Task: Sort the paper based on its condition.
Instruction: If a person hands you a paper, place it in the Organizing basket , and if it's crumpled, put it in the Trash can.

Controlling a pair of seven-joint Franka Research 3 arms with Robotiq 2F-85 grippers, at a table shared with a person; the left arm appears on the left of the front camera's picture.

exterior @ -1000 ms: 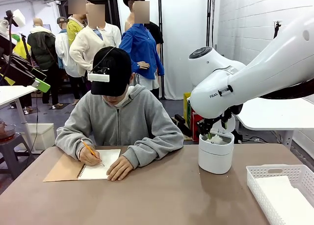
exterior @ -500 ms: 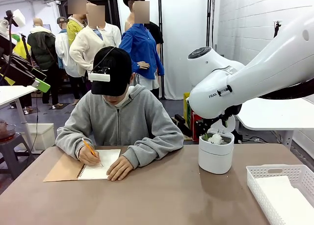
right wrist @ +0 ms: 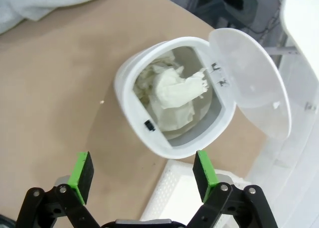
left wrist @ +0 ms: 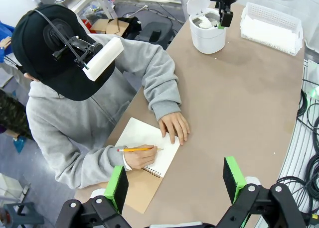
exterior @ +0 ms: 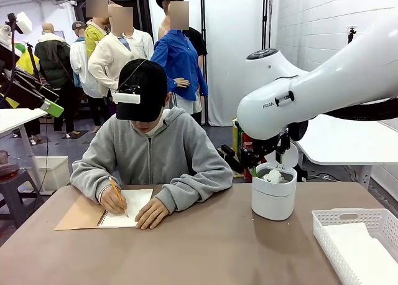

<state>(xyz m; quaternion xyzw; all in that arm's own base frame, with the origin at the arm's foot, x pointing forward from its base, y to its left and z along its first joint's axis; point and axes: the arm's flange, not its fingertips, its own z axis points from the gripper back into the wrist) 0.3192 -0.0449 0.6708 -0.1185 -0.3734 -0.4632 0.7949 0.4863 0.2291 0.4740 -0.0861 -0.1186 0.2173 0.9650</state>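
**Wad is in the bin, both grippers are empty**

Closest to you, the white basket (exterior: 328, 238) sits at the right corner of the table. A flat sheet (exterior: 364, 254) lies in it. A sheet like that is very light and floppy, and it lies snug on whatever is under it. I think you should pinch it softly by an edge or a corner so it does not crease.

A bit farther on, your right gripper (right wrist: 143, 171) hangs above the white bin (exterior: 273, 201). Its jaws are spread wide and nothing is between them. The lid (right wrist: 254, 83) is tipped back, and crumpled wads (right wrist: 177, 91) lie inside. A wad is light and squashy. It is not slippery and it will not break. You can squeeze one across its middle, and it may puff back a little when you let go.

Your left gripper (left wrist: 175, 184) floats high over the notebook end of the table. Its jaws are wide too, and it holds nothing.

On the far side, a person writes in a notebook (exterior: 127, 210) with a pencil (exterior: 114, 186). That page is not loose, so leave it alone.

What changed: a second ago the right gripper's fingers were down in the mouth of the bin, right at a wad. Now the arm has lifted and the fingers are out. The wad rests in the bin. The basket and notebook have not moved.
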